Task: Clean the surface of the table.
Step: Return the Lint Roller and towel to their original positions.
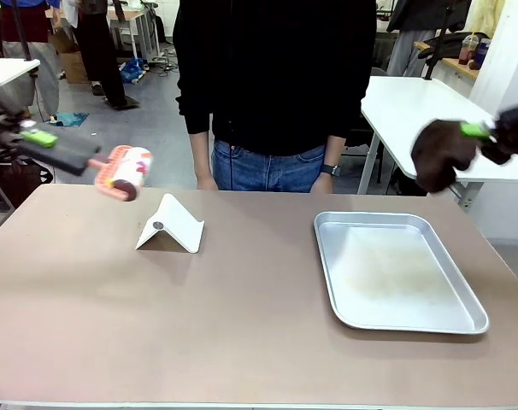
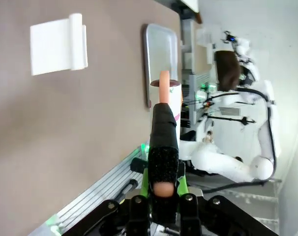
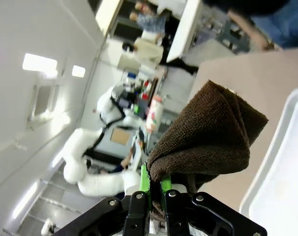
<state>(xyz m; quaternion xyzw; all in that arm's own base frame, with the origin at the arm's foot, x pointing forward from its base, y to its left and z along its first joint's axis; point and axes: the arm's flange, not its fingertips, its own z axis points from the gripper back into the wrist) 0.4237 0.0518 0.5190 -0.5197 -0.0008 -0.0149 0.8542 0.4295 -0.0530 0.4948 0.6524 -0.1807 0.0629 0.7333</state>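
Left gripper (image 2: 159,194): jaws clamped on the black handle of a lint roller (image 1: 126,173), held aloft at the table's ten o'clock.
Right gripper (image 3: 151,189): jaws pinched on a brown cloth (image 1: 438,154), raised at two o'clock.
Table (image 1: 242,316): taupe top spans the foreground, bearing a white stand (image 1: 170,225) and a silver tray (image 1: 396,272).
Progress: neither tool touches the surface; cleaning apparently not begun, all wiping and rolling remain.

The front camera is facing across the worktop (image 1: 242,325) toward a standing person (image 1: 272,85). Both wrist cameras are looking along rolled, close views, all three sharing the silver tray (image 1: 396,273).
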